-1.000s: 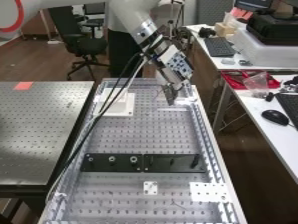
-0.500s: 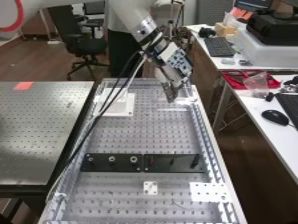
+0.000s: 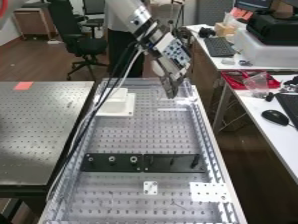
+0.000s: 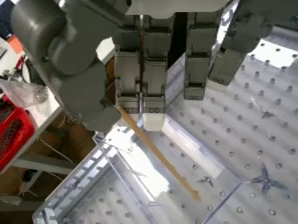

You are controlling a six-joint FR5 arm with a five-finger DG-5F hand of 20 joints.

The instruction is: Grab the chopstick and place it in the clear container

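Chopstick (image 4: 159,155), pale wooden, juts at a slant from the hand (image 3: 174,83), its upper end pinched between the thumb and a finger, its other end free. In the high view the hand hangs tilted in the upper middle of the frame, over the far end of the perforated bench (image 3: 149,135), near the clear container (image 3: 171,109). A long black plate (image 3: 143,169) lies across the bench, lower middle of the frame.
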